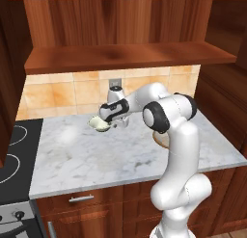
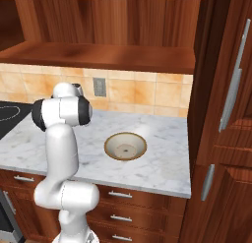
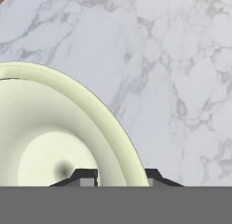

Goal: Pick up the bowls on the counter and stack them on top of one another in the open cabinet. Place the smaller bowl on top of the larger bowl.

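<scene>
1. In the left base view the white arm reaches toward the middle left of the frame, where its two-finger gripper (image 1: 107,122) is clamped on the small deep cream-green bowl (image 1: 99,123), which hangs tilted just above the white-grey veined marble counter (image 1: 96,155).
2. In the hand view that bowl (image 3: 59,137) takes up the lower left; one dark fingertip (image 3: 84,177) sits inside the bowl and the other outside its rim, so the wall is pinched between them. Bare marble (image 3: 181,82) lies behind it on the right.
3. The wide shallow tan-brown bowl with a pale speckled inside (image 2: 125,146) rests flat on the counter (image 2: 162,163) at the centre of the right base view, well apart from the gripper. In the left base view a sliver of its rim (image 1: 160,139) peeks out beside the arm's elbow.
4. The reddish-brown wooden wall cabinet (image 1: 120,56) spans the upper part of both base views, its flat shelf board (image 2: 108,55) above the tan tiled backsplash (image 2: 142,94).
5. A black stovetop (image 1: 12,150) lies at the left edge of the left base view.
</scene>
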